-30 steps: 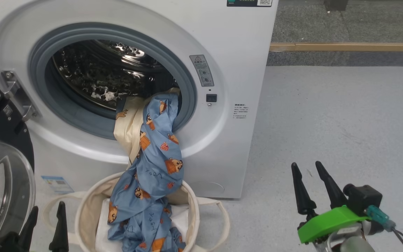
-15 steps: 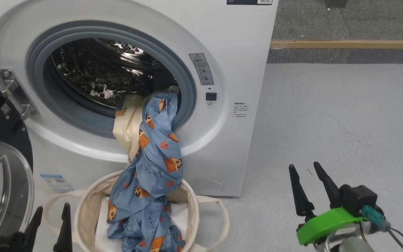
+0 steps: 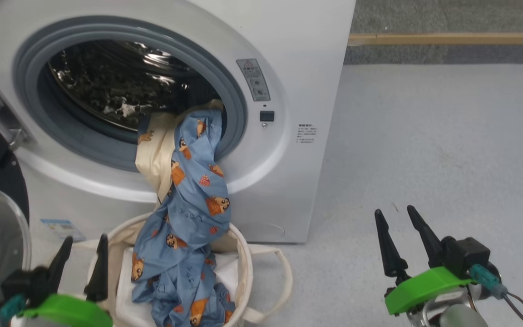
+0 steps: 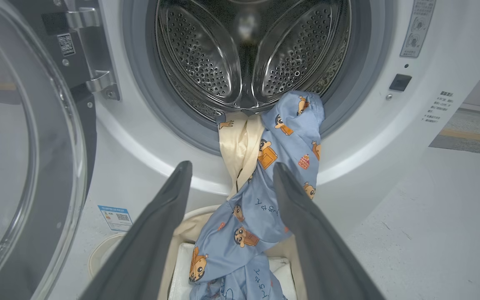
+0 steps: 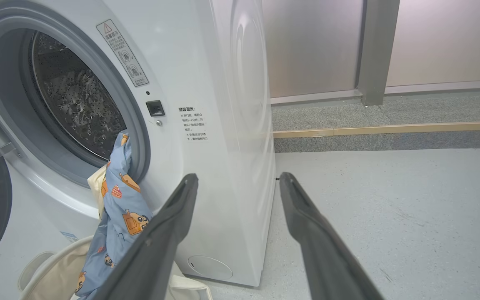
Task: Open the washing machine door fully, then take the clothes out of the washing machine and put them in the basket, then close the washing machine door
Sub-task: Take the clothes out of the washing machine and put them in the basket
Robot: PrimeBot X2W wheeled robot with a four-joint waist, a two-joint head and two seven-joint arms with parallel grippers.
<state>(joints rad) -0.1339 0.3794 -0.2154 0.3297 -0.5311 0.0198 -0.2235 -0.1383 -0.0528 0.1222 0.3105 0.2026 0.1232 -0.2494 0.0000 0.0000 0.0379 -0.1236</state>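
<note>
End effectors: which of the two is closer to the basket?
The left end effector, at the head view's lower left, with its fingers beside the basket rim. The right end effector is far off over bare floor.

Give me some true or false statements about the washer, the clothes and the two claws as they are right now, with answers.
1. The washing machine door stands open. True.
2. The clothes lie wholly inside the basket. False: they hang from the mouth of the washing machine down into it.
3. The left claw grips the clothes. False: it is open and holds nothing.
4. The right claw is open above the floor. True.
</note>
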